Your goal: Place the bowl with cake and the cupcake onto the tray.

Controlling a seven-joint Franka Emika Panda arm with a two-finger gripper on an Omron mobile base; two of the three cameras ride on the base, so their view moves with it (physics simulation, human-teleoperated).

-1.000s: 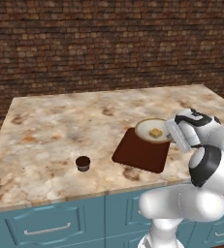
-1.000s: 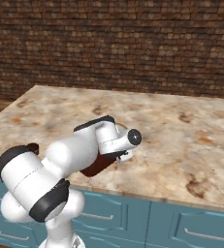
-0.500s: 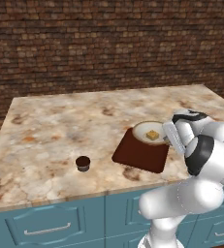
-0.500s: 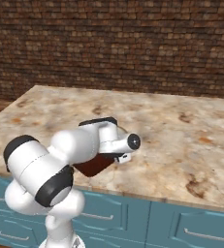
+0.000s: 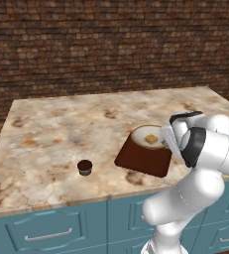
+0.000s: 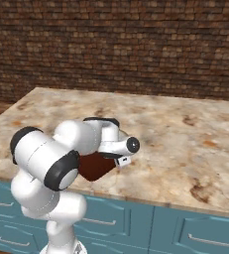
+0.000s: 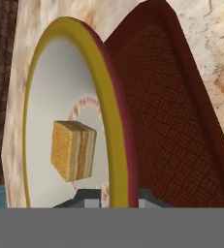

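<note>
Bowl with cake (image 5: 148,137): rigid, shallow, likely light; thin rim best hold. Claw (image 7: 114,199) straddles rim, fingers either side; clamped. Cake (image 7: 73,149) loose, may slide.

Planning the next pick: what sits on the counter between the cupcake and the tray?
Nothing: in the left base view, only bare marble counter lies between the cupcake and the tray.

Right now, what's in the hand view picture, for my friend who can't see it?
A cream bowl with cake, a yellow square piece inside, is held partly over the dark red tray. The end effector straddles the bowl's rim, one fingertip on each side, over a marble counter.
</note>
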